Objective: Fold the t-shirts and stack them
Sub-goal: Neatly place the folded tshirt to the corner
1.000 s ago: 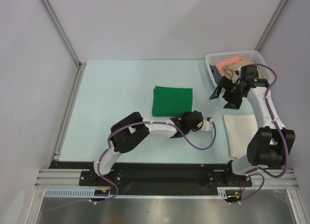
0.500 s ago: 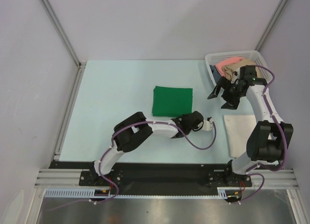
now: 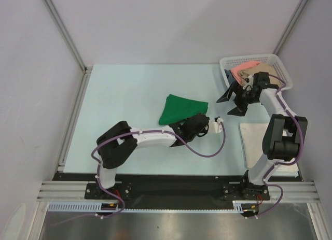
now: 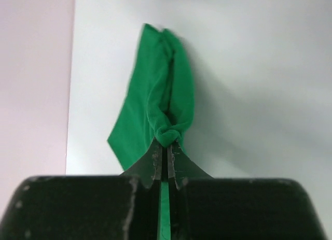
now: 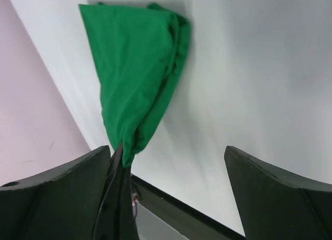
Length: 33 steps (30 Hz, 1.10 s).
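The bright green t-shirt lies mid-table, bunched and pulled up at its near right corner. My left gripper is shut on that corner. In the left wrist view the green t-shirt hangs away from the closed tips of the left gripper. My right gripper hovers open beside the basket's left side, holding nothing. The right wrist view has the green t-shirt beyond the wide-open right gripper. A folded cream-white t-shirt lies at the right, partly under the right arm.
A white mesh basket stands at the back right corner, holding salmon-pink, tan and dark blue cloth. The pale table is fenced by metal rails on the left and along the near edge.
My left gripper closed on the green t-shirt's near right corner and pulled it, so the flat folded rectangle became a bunched wedge. The right gripper shifted slightly to the left, staying open.
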Each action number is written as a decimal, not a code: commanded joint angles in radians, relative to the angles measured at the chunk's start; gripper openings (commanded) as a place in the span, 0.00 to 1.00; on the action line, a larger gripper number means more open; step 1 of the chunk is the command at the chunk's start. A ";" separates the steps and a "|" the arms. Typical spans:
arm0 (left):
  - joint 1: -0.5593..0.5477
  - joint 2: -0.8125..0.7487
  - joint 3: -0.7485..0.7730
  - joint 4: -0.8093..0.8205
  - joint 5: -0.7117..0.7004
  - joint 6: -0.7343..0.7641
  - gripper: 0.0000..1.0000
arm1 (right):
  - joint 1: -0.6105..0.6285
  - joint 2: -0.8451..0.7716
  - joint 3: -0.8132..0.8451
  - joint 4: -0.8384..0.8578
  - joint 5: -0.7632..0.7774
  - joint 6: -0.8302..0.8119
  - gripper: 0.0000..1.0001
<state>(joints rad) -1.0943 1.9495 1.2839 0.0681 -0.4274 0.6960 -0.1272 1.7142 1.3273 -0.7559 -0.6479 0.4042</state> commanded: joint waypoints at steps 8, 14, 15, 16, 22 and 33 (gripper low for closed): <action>0.005 -0.156 -0.078 0.004 0.006 -0.073 0.00 | 0.124 0.107 -0.102 0.305 -0.150 0.271 1.00; 0.005 -0.169 -0.081 0.004 -0.001 -0.072 0.00 | 0.207 0.084 -0.206 0.420 -0.113 0.398 0.99; 0.005 -0.175 -0.083 0.004 -0.004 -0.070 0.00 | 0.212 0.078 -0.217 0.434 -0.102 0.413 1.00; 0.007 -0.179 -0.086 0.004 -0.004 -0.064 0.00 | 0.218 0.073 -0.253 0.453 -0.090 0.436 0.99; 0.007 -0.215 -0.112 0.004 0.001 -0.052 0.00 | 0.244 0.096 -0.301 0.584 -0.026 0.570 0.92; 0.005 -0.276 -0.170 -0.004 0.013 -0.081 0.00 | 0.302 0.160 -0.315 0.745 0.091 0.791 0.86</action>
<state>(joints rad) -1.0916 1.7428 1.1240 0.0395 -0.4198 0.6418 0.1528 1.8576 1.0100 -0.0677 -0.6182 1.1187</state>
